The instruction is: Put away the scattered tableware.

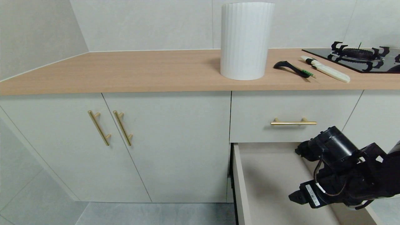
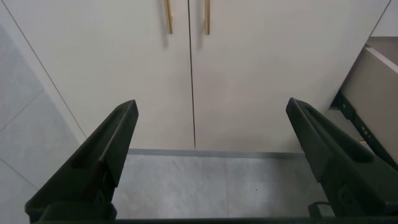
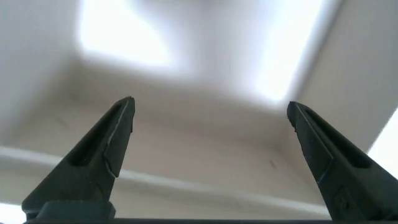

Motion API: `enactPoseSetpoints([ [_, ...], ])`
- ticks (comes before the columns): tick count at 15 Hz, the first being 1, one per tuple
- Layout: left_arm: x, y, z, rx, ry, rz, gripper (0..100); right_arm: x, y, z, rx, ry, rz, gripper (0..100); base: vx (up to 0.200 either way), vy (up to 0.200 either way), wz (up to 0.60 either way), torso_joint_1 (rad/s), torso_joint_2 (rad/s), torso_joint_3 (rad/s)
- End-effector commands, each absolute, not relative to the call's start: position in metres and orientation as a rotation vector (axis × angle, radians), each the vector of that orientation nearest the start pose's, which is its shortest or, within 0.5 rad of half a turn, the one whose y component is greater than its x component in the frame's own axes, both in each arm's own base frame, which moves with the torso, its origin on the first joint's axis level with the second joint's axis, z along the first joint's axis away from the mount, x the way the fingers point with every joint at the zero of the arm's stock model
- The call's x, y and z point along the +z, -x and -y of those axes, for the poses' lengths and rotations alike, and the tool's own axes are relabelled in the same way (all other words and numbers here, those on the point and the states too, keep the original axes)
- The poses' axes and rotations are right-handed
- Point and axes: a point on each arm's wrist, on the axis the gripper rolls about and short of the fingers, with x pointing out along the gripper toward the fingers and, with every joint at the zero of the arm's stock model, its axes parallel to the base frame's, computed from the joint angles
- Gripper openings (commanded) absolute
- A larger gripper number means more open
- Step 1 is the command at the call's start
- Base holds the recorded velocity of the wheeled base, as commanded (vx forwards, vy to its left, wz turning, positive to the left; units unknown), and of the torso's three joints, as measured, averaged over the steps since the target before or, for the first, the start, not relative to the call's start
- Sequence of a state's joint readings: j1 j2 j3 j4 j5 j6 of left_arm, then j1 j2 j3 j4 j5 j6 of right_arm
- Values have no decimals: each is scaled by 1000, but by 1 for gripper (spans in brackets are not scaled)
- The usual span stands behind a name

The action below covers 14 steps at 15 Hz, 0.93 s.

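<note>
Both pieces of tableware lie on the worktop (image 1: 140,70), far right: a black-handled utensil (image 1: 292,68) and a white knife (image 1: 326,69) close beside each other, between a tall white ribbed container (image 1: 245,40) on their left and the hob (image 1: 356,57) on their right. Below them the upper drawer is closed, its gold handle (image 1: 293,123) jutting out, and the lower drawer (image 1: 240,184) is pulled open towards the robot.

The right end effector (image 3: 210,102) hangs low over that open drawer, released, fingers wide apart and gripping nothing. The left end effector (image 2: 211,102) is likewise released and holds nothing; it sits low before the cabinet doors (image 2: 249,62), near the floor.

The step in hand looks like fetching the first piece, and the risks follow from the layout:

- The right arm has to climb from the drawer to the worktop – a straight rise could catch the gold handle or the worktop's front edge.
- Utensil and knife lie so near each other that closing on one may shove the other, perhaps towards the hob.
- Both lie flat and slim, so the fingers could skid on the wood and close on nothing.
- The ribbed container stands just beside the utensil; a wide approach from the left might knock it.
- A loose grip on the knife could let it slide out on the way down.
</note>
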<state>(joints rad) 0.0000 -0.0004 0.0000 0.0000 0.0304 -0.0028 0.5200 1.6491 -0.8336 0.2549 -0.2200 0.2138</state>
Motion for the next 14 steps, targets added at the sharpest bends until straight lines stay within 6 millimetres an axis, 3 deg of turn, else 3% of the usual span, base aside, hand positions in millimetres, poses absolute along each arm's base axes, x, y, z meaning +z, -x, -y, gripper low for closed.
enactPoseSetpoints([
  [1,75,23,-1,31,3,0,100,148,-214,-114,149,168,-956,100,0,0,0,0,0,0],
  [8,75,23,-1,31,3,0,100,158,-214,-107,106,150,-878,100,0,0,0,2,-14,-7],
  [14,75,23,-1,31,3,0,100,158,-215,-107,89,158,-874,100,0,0,0,96,-357,-275],
])
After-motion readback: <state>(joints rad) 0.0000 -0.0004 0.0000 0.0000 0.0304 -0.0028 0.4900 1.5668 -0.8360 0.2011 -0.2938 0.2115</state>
